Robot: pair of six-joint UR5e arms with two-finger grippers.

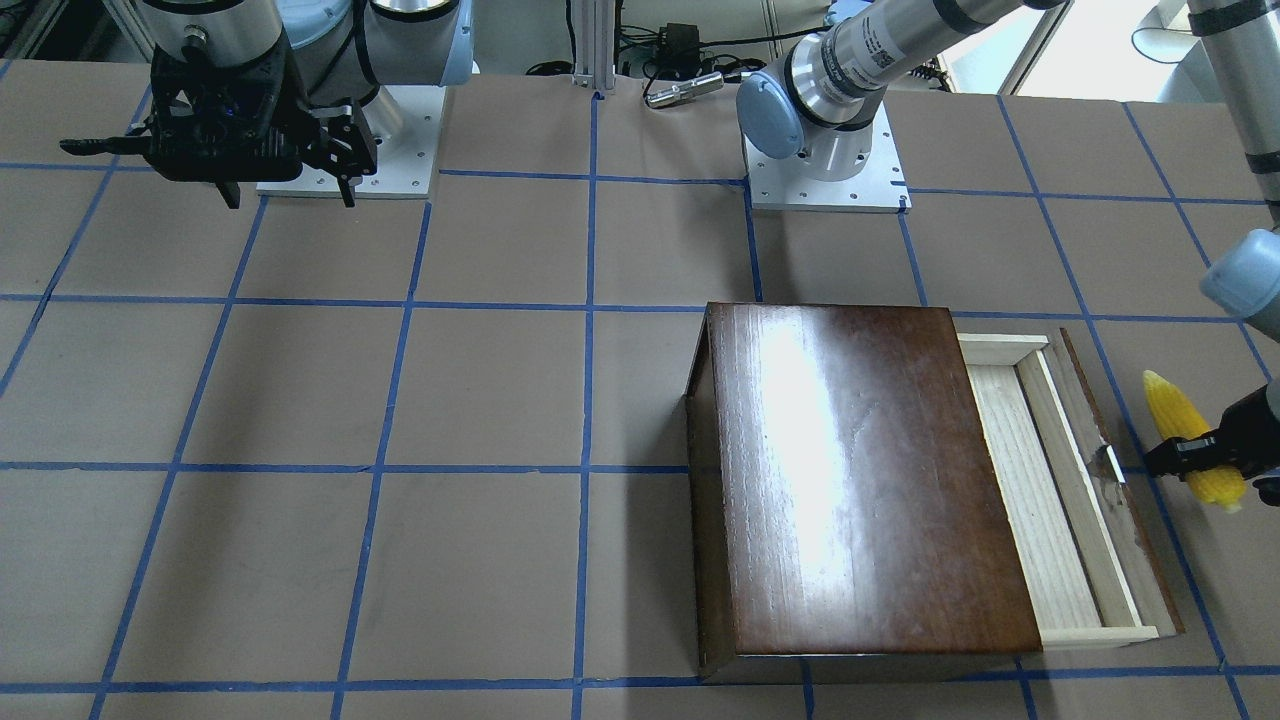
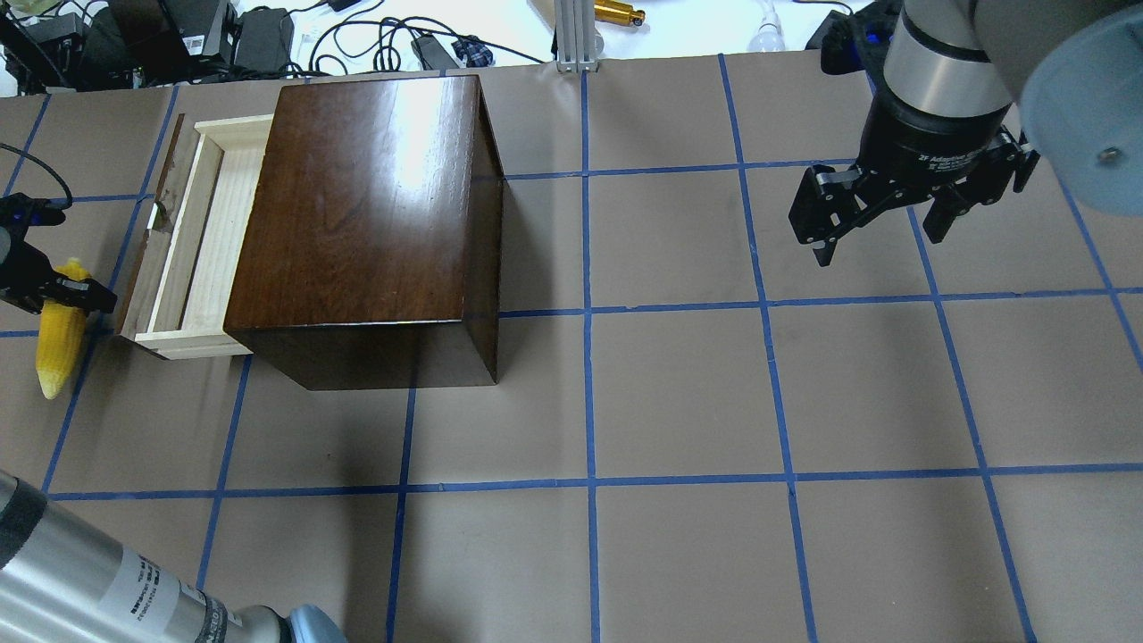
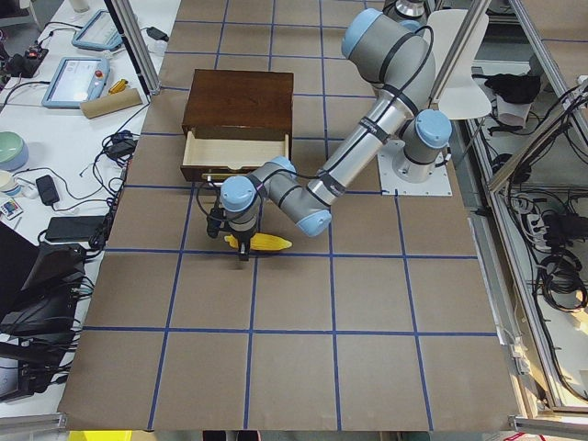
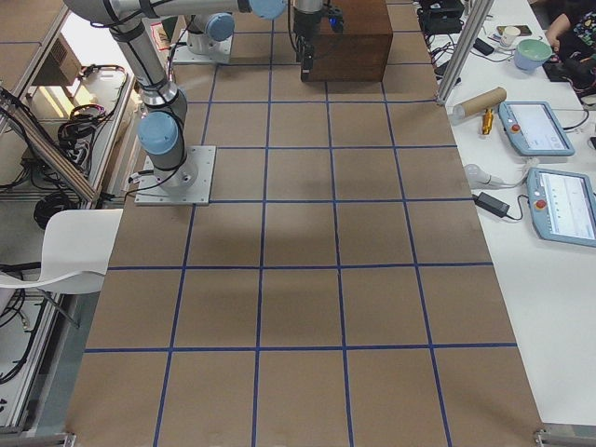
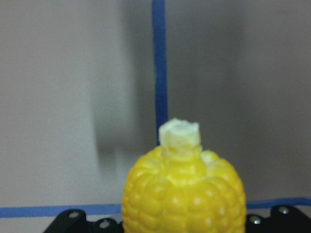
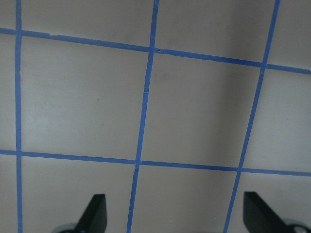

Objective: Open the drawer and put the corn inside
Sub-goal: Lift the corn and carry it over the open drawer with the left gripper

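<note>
We hold the bright yellow, bumpy toy corn cob (image 1: 1180, 410) in our left gripper (image 1: 1215, 470), jaws closed across its thick end. It sits outside and just beside the dark front panel of the shallow pale-wood drawer (image 1: 1015, 470), which stands pulled out of the glossy dark-brown wooden box (image 1: 860, 470). Our right gripper (image 1: 290, 195) hangs well apart, jaws spread wide and empty.

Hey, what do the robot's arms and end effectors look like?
The left arm and right arm are silver tubes with pale blue joint caps. The left end effector and right end effector are black and two-fingered; the right bears white lettering.
</note>
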